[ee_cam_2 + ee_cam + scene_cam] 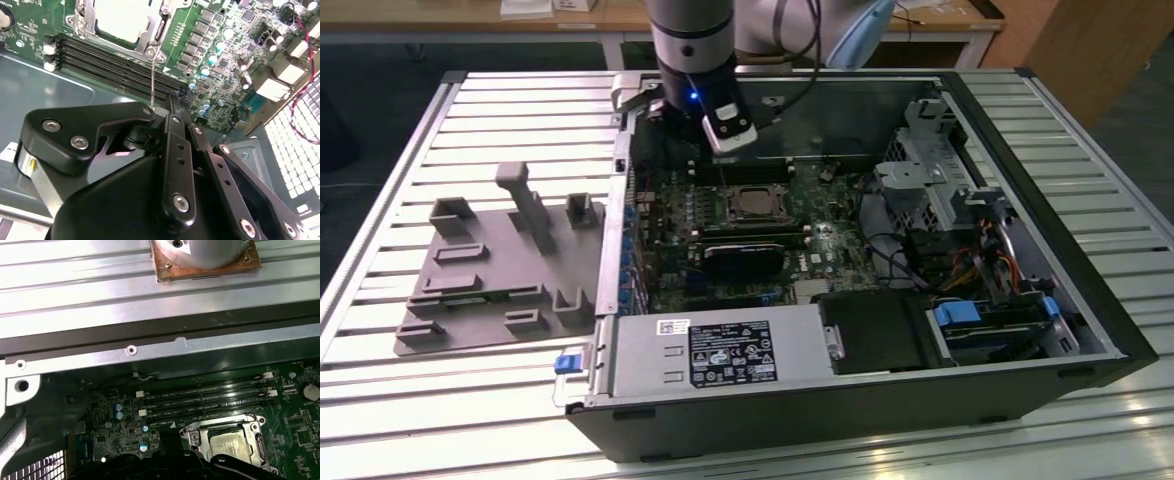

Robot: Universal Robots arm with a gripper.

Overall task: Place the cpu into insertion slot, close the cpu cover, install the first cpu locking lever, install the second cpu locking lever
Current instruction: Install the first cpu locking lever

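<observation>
The cpu (231,445) lies in the insertion slot (754,205) on the green motherboard, its pale metal top (122,20) facing up. The silvery cpu cover (196,436) lies flat around it as a frame. A thin wire locking lever (151,80) stands up from a corner of the slot. Its upper end meets the tips of my gripper (162,110). The black jaws look drawn together on that end. In the exterior view my gripper (720,148) hangs over the board's far side, just behind the slot.
The open computer case (1067,300) lies on a slatted metal table. Black memory slots (110,65) run beside the socket, and the case wall (150,350) is close behind. A long black card (747,260), power supply (720,355) and drive cage (947,190) stand around. A grey fixture plate (494,270) lies at the exterior view's left.
</observation>
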